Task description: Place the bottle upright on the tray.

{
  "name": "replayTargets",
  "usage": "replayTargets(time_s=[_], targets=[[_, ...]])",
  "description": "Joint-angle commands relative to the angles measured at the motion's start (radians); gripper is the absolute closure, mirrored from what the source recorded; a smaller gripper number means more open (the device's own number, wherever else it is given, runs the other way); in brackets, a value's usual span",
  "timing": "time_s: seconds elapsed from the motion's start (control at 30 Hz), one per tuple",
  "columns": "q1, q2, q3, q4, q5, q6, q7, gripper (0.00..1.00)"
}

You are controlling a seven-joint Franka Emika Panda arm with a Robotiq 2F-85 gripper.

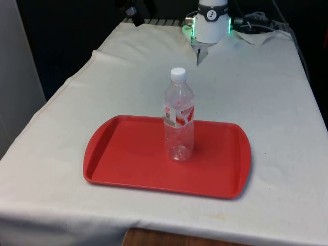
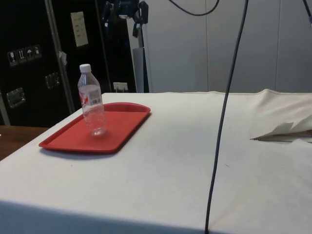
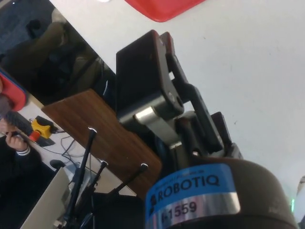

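From my seat the gripper [image 3: 157, 90] sits so close to the wrist camera that I can't tell how the fingers stand. The tray [image 3: 162, 8] is cut off by that picture's edge, leaving a red corner. A person's hand [image 3: 14, 140] at the margin is cropped too (the rest is off-frame). In the front view the bottle [image 1: 179, 118] carries a label whose print is too small for me to read.

A clear bottle [image 1: 179, 123] with a white cap [image 1: 178, 74] and a red-and-white label [image 1: 178, 115] is seen on a plain red tray [image 1: 123, 159]. The table [image 1: 256, 82] is covered by a white cloth.
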Motion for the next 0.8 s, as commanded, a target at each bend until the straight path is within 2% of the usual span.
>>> replayTargets(time_s=[0.0, 0.3, 0.33, 0.37, 0.6, 0.63, 0.67, 0.77], targets=[[0.007, -0.012, -0.004, -0.012, -0.02, 0.013, -0.005, 0.0], [0.007, -0.046, -0.003, -0.042, -0.064, 0.013, -0.038, 0.0], [0.0, -0.041, 0.001, -0.037, -0.056, 0.0, -0.042, 0.0], [0.007, -0.052, -0.002, -0.047, -0.073, 0.013, -0.045, 0.0], [0.008, -0.075, -0.002, -0.067, -0.109, 0.013, -0.071, 0.0], [0.002, -0.065, 0.001, -0.059, -0.093, 0.0, -0.07, 0.0], [0.008, -0.078, -0.002, -0.069, -0.114, 0.013, -0.073, 0.0], [0.009, -0.086, -0.001, -0.075, -0.128, 0.014, -0.081, 0.0]])
